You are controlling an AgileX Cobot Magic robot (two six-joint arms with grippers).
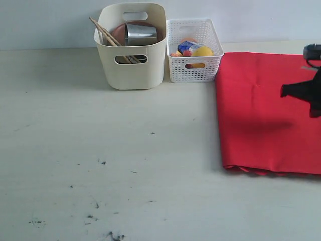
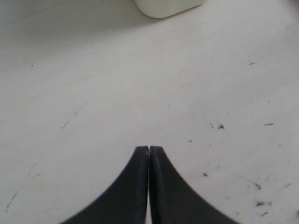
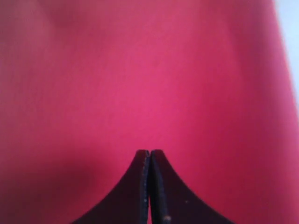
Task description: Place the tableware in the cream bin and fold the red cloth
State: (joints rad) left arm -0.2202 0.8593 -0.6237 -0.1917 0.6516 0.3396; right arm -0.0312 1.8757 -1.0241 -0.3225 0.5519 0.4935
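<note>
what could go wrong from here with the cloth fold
1. The right gripper hangs shut over the red cloth; pressing down closed could bunch the fabric rather than pinch an edge.
2. The cloth's far corner lies right by the white basket, so a pull might nudge it.
3. The chopsticks jut over the cream bin rim; a passing arm could knock them.

Soft, even light keeps the pale tabletop [image 1: 100, 150] bright, and the shadows on it are faint. A diffuse dark shadow lies on the cloth [image 1: 251, 80], and the cup [image 1: 141, 34] glints. In the left wrist view the tabletop looks washed out and is dimmer beside the bin [image 2: 163, 5]. Both wrist views show the near fingers [image 2: 133, 196] fairly clearly. In the right wrist view the cloth is soft and oversaturated.
</note>
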